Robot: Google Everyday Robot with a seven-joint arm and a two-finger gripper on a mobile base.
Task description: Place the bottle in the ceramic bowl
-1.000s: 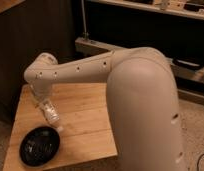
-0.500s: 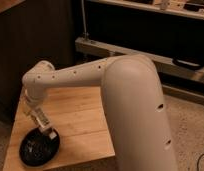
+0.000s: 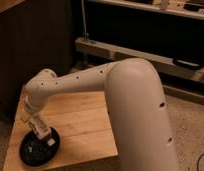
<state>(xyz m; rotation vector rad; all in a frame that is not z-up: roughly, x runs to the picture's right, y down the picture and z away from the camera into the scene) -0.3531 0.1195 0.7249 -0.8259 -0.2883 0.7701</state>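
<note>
The black ceramic bowl sits at the front left corner of the wooden table. The whitish bottle hangs tilted over the bowl, its lower end with the white cap just above the bowl's inside. My gripper is at the end of the white arm, right above the bowl's far rim, and holds the bottle's upper part.
My big white arm fills the right half of the view and hides the table's right side. A dark cabinet stands behind the table. A metal shelf rail runs at the back right. Speckled floor lies to the right.
The arm has moved a little to the front and down, carrying the bottle from just behind the bowl to over it. The bottle's lower end now hangs just above the bowl's inside.
</note>
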